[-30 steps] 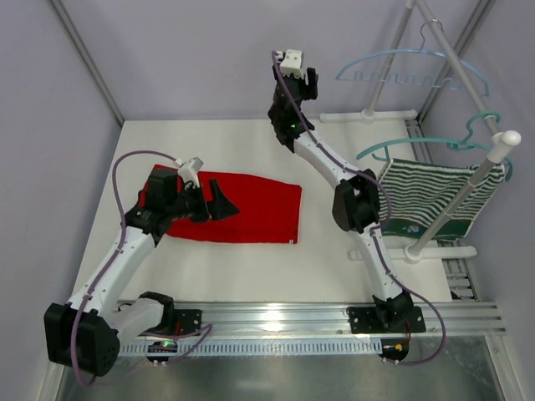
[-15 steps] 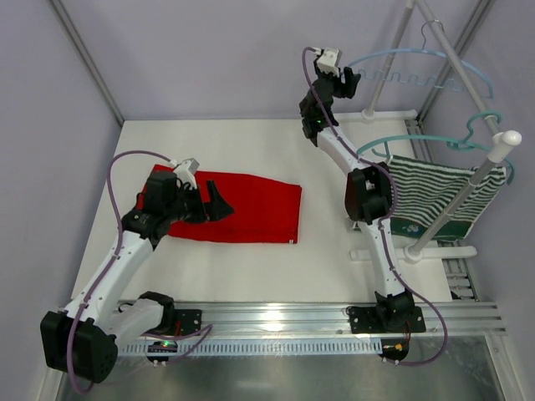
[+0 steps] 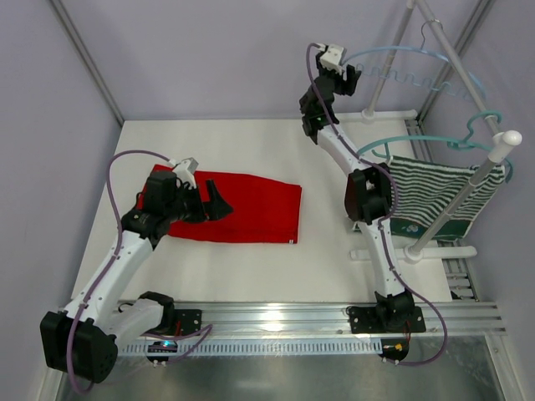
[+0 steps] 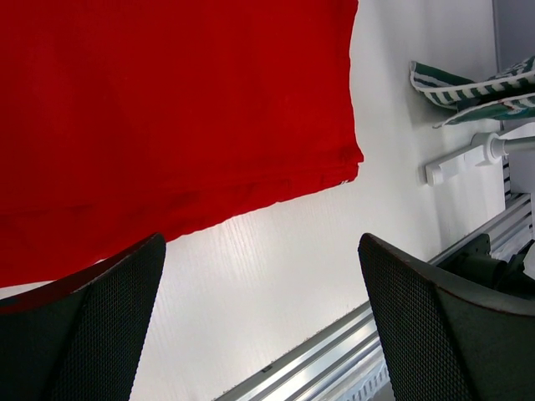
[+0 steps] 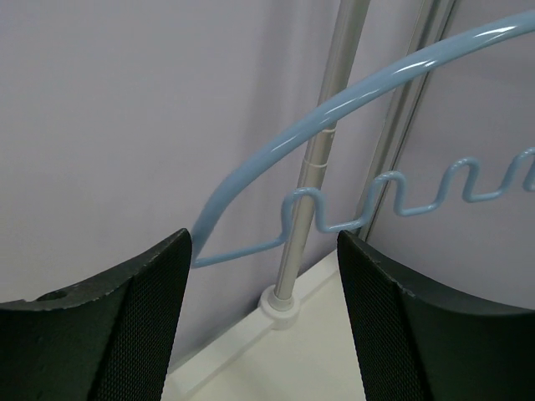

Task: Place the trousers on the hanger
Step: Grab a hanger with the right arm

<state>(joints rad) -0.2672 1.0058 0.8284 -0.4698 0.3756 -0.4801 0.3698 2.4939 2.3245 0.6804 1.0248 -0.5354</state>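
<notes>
The red trousers (image 3: 255,209) lie folded flat on the white table, left of centre. My left gripper (image 3: 219,203) hovers open over their left part; in the left wrist view the red cloth (image 4: 167,109) fills the top and bare table shows between the fingers (image 4: 100,326). The pale blue hanger (image 3: 410,52) hangs from the rack at the back right. My right gripper (image 3: 353,79) is raised at its left end, open. In the right wrist view the hanger (image 5: 334,109) curves just beyond the gripper (image 5: 263,242), its left tip close to the left finger, nothing gripped.
A darker teal hanger (image 3: 435,142) carries a green-and-white striped garment (image 3: 430,196) on the rack's white pole (image 3: 464,200) at the right. The rack's upright post (image 5: 322,150) stands behind the pale hanger. A metal rail (image 3: 292,317) runs along the near edge.
My right arm has swung right, bringing its gripper to the pale blue hanger's left end. The left arm has barely shifted.
</notes>
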